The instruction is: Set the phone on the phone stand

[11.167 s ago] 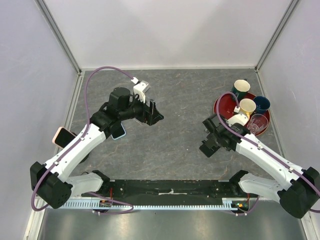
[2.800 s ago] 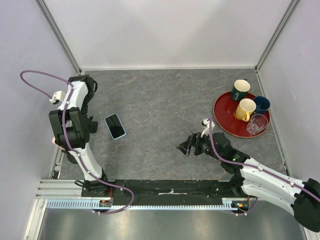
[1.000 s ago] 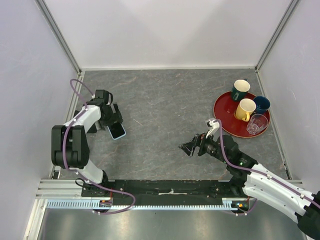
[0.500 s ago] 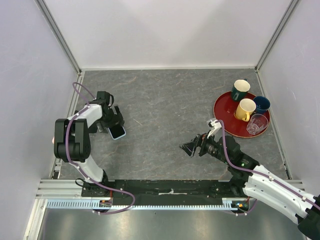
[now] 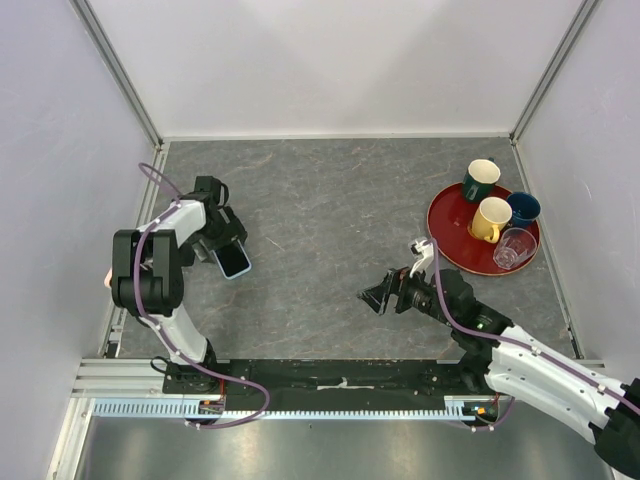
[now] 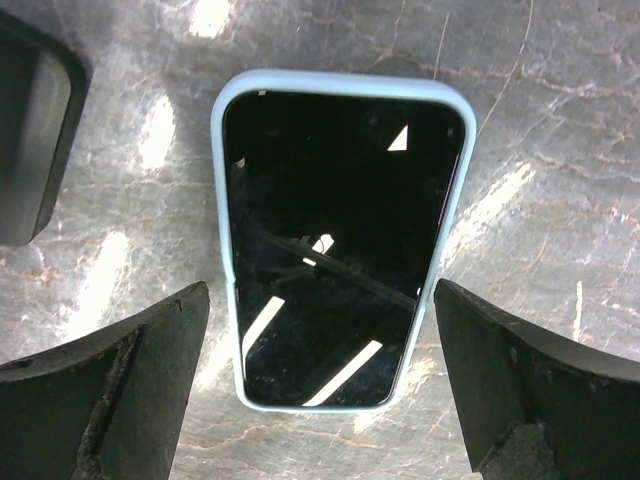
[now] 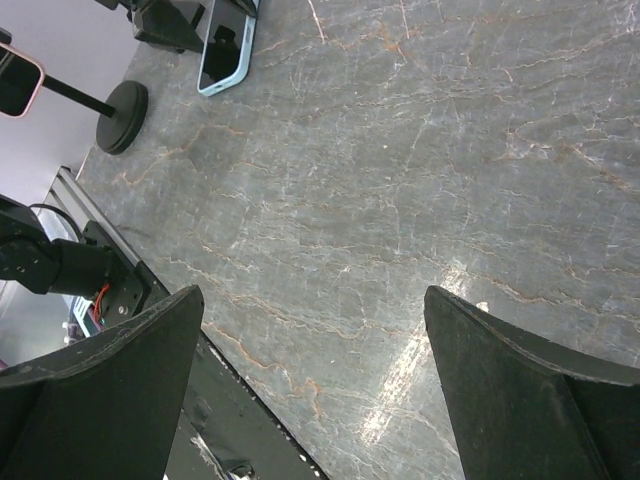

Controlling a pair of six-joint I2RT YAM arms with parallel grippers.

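status: left fingers (image 6: 120, 390) are sitting wide open, straddling the light-blue phone (image 6: 340, 240), one finger off each long side and neither touching it. That phone is lying flat and screen up on the table (image 5: 350, 200), near the left wall.

the phone (image 7: 15, 78), pink case, is showing at the far-left edge of the right wrist view. It's sitting at the top end of the post of the phone stand (image 7: 122, 118). The stand's disc base is resting on the table near the light-blue phone. Can't tell whether the clamp is actually gripping it, since it's too small and cropped. In the top view the left arm (image 5: 140, 275) is hiding nearly all of it, with only a pink sliver poking out.

right fingers (image 7: 520, 390) are spread wide too, holding nothing. They're hovering low over bare table around the middle and pointing left.

red tray (image 5: 447, 250) carrying four cups (image 5: 493, 218) is sitting far right, well apart from both sets of fingers.
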